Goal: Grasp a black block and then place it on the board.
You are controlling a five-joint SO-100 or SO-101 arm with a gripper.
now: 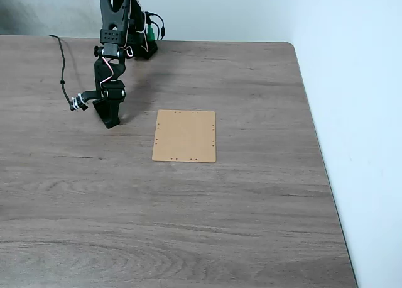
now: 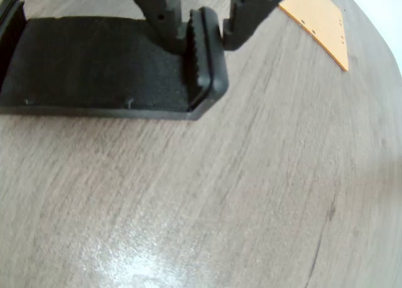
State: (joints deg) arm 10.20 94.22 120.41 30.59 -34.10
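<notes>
A plain desk setup – wood-grain tabletop against a bare white wall.

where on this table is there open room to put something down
Bare tabletop runs along the whole near side below the board, and between the board and the right edge. It is crowded at the far left, where the gripper, black block and cable sit.

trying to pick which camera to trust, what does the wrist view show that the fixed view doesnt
Wrist view: the black block lies flat on the tabletop, and the end effector straddles its raised ribbed end, one finger on each side.

Fixed view: the lower part of the arm, its loose cable, and the full board lying bare to the right of the end effector.

Both: the wood-grain tabletop and at least part of the board.
</notes>
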